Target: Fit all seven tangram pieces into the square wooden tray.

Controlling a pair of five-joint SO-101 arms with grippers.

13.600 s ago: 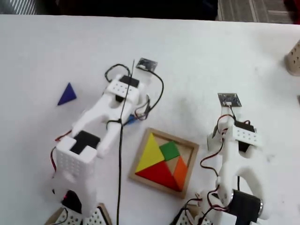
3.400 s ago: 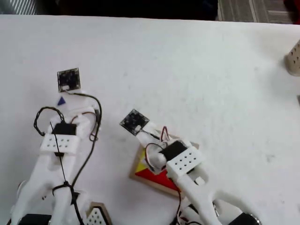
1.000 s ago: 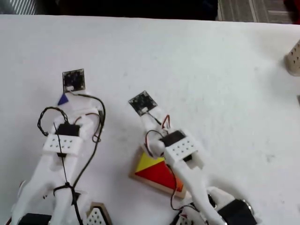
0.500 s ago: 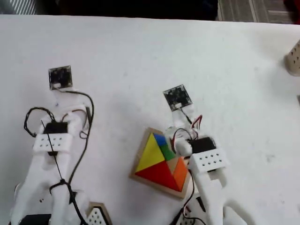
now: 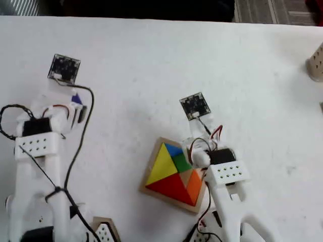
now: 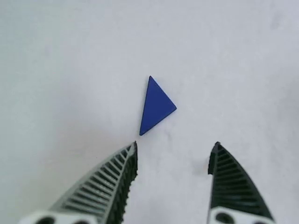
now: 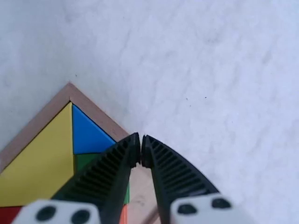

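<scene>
The left end effector [image 6: 175,146], fingers apart, hangs just short of a blue triangle [image 6: 156,106] lying on the tabletop [image 5: 151,60]. From above, its arm hides most of that piece. The right end effector [image 7: 140,148], fingers together and empty, sits over the tray [image 5: 151,163] rim, its arm covering the tray's right corner.
</scene>
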